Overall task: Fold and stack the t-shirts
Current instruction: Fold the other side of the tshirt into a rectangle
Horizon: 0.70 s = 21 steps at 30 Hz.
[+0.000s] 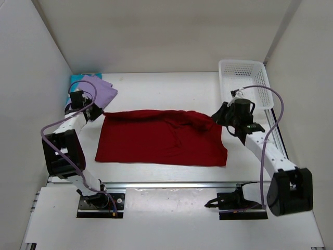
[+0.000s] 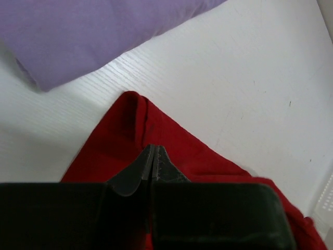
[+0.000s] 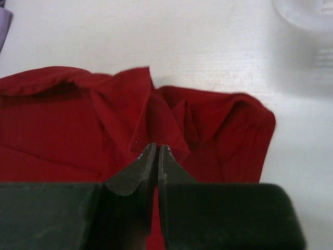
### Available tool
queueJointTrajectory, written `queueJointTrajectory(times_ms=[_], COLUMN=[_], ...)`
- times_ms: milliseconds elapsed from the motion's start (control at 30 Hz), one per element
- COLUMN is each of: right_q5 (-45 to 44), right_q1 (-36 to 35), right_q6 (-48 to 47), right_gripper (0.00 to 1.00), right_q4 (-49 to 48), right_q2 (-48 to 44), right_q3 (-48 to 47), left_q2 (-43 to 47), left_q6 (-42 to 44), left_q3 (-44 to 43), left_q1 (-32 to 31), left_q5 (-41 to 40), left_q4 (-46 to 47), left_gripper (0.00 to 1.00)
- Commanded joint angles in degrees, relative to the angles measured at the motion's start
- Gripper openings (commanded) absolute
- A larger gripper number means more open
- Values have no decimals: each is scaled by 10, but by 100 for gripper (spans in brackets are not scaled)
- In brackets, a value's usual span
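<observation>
- The red shirt (image 1: 161, 140) lies spread across the middle of the table (image 1: 166, 88), running from left to right. Its near edge is flat, and its far edge is rumpled and partly turned over on itself.
- The left gripper (image 2: 154, 151) is at the shirt's far left corner. Its jaws are pressed together, with a ridge of red cloth running up into the tips, so it looks pinched on that corner.
- The right gripper (image 3: 157, 148) is at the far right corner. Its jaws are likewise together, and a peak of cloth is drawn up to them, so that corner seems pinched too.
- The purple shirt (image 1: 101, 91) sits in the far left corner of the table, apparently folded. Only a sliver of the teal shirt (image 1: 86, 76) shows from under it.
- The basket (image 1: 244, 67) stands at the far right corner, apart from the cloth.
- Handling: the shirt is light, limp and thin. It will sag and crease between two holds and drag on the table instead of sliding cleanly.
- Best holds are the corners or hem, where the cloth is doubled. A pinch in mid-panel may catch only one layer.
- Both corners should move together and level, or the fold will skew.
</observation>
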<state>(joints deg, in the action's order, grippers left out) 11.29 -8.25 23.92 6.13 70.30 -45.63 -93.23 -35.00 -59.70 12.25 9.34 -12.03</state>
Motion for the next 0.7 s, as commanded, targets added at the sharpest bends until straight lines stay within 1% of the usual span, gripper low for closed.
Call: queueJointTrajectory(times_ms=[0, 100, 233, 333, 400, 500, 600, 667], right_q5=[-35, -40, -54, -59, -76, -109, -151, -152], right_q1=[0, -13, -19, -23, -32, -56, -77, -83], right_q6=[10, 8, -6, -1, 6, 16, 30, 50], right_gripper=[1, 0, 0, 0, 0, 0, 0, 0], right_q4=[-11, -11, 25, 38, 52, 70, 99, 105], right_q2=[-60, -121, -166, -214, -240, -256, -262, -270], right_q3=[38, 82, 107, 146, 168, 176, 179, 190], left_q2=[30, 49, 72, 80, 82, 105, 120, 125], left_q6=[-6, -25, -23, -30, -37, -54, -33, -26], left_q3=[16, 43, 49, 74, 97, 129, 137, 150], left_q1=[22, 36, 53, 57, 73, 90, 83, 81], left_q5=[44, 70, 73, 78, 94, 110, 89, 80], left_q4=[25, 42, 36, 46, 54, 71, 54, 46], left_gripper=[0, 0, 0, 0, 0, 0, 0, 0])
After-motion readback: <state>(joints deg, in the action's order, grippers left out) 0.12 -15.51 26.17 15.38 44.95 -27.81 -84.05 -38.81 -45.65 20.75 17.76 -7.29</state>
